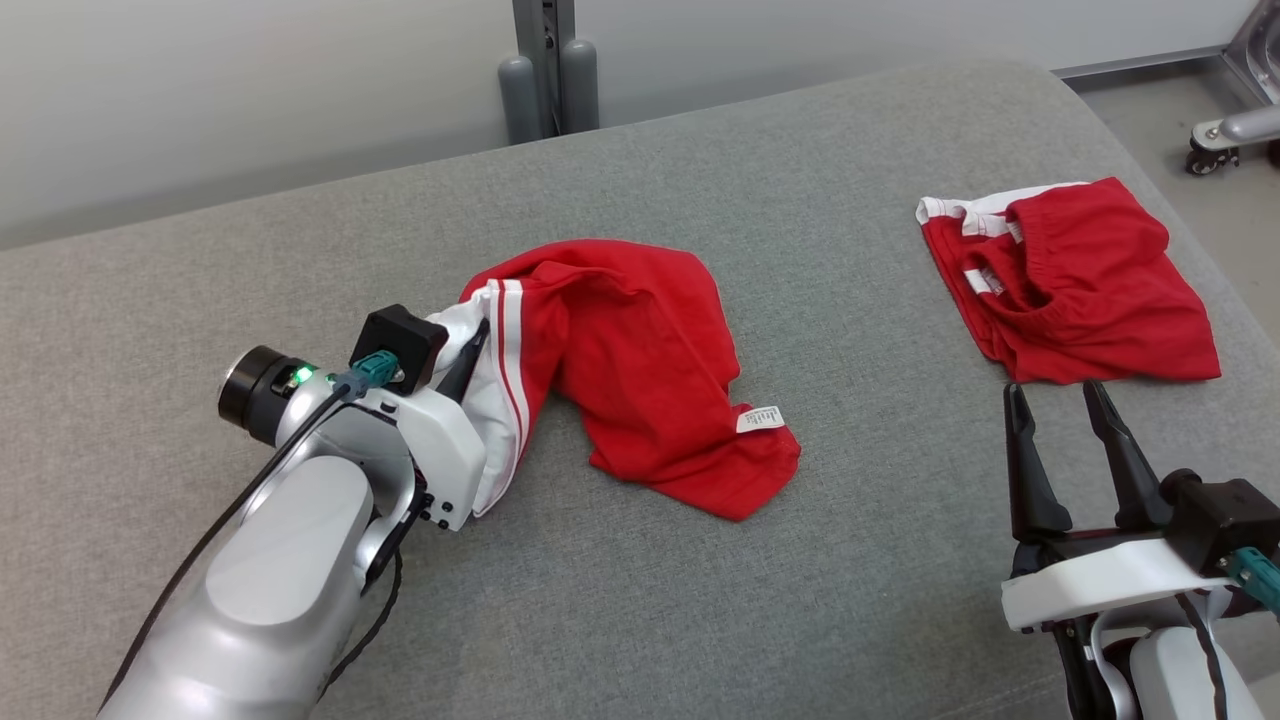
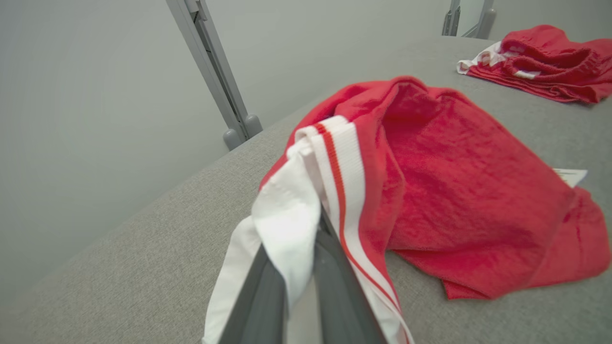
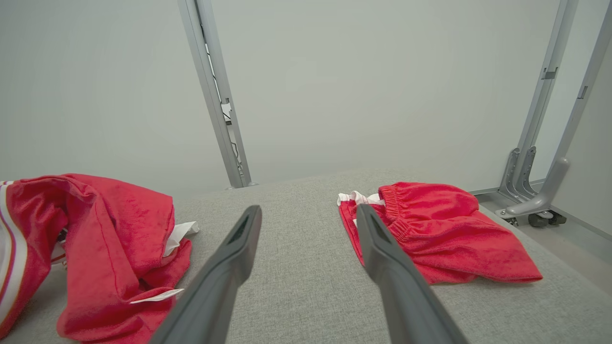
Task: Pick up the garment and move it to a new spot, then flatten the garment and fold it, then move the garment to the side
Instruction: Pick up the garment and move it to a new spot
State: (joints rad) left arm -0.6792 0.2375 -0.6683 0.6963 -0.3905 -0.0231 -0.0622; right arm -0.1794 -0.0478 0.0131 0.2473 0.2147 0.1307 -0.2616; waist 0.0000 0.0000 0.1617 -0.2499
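Red cloth with a white striped band, the garment (image 1: 640,370) lies crumpled near the middle of the grey fabric counter (image 1: 800,560), a small white label (image 1: 758,418) showing at its near right corner. The left arm reaches in from the lower left of the head view, its pale forearm slanting up and to the right, wrist held low over the counter. The left end effector (image 1: 470,355) points into the garment's left edge, its two dark fingers (image 2: 334,282) drawn close together and clamped on the white band, which bunches over their tips and hangs down beside them. That gripped edge looks lifted a little, while the rest of the garment trails off to the right on the counter. The right arm sits at the lower right, and the right end effector (image 1: 1055,395) points up the head view with its fingers spread and nothing between them. Its tips stand just short of the near edge of a second red garment (image 1: 1080,285), which lies by the counter's right edge, well apart from the first.
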